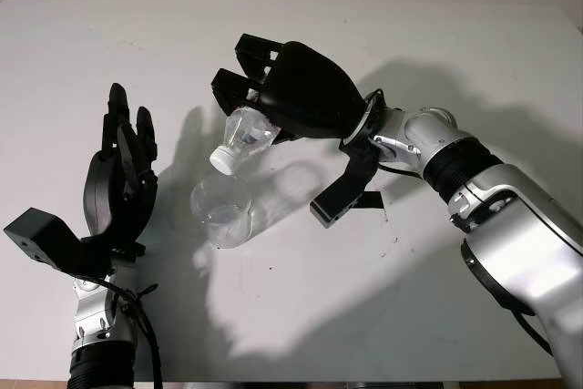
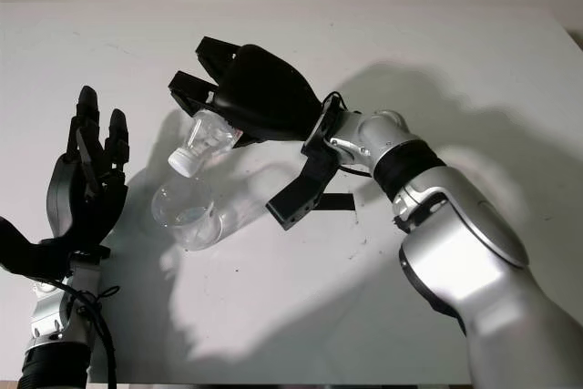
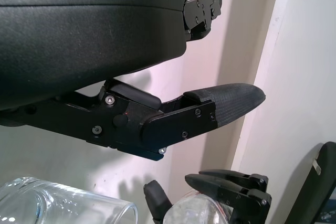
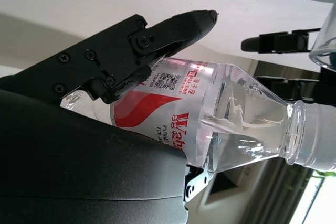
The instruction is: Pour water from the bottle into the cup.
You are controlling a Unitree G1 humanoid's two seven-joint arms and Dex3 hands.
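Clear plastic makes up the one water bottle (image 1: pixel 244 134) we count, and clear glass or plastic the one cup (image 1: pixel 221 211) beneath it on the white table (image 1: pixel 383 298). Our right hand (image 1: pixel 273 79) grips the bottle around its body, tilted with the white cap (image 1: pixel 222 159) pointing down just above the cup's rim. Water sits in the neck in the right wrist view. The bottle label (image 4: pixel 157 103) is white with a red swoosh, a QR code and red lettering we can only partly read, beginning "Wa". The cup is round and transparent, standing upright. Our left hand (image 1: pixel 123 170) is open, raised just beside the cup and holding nothing.
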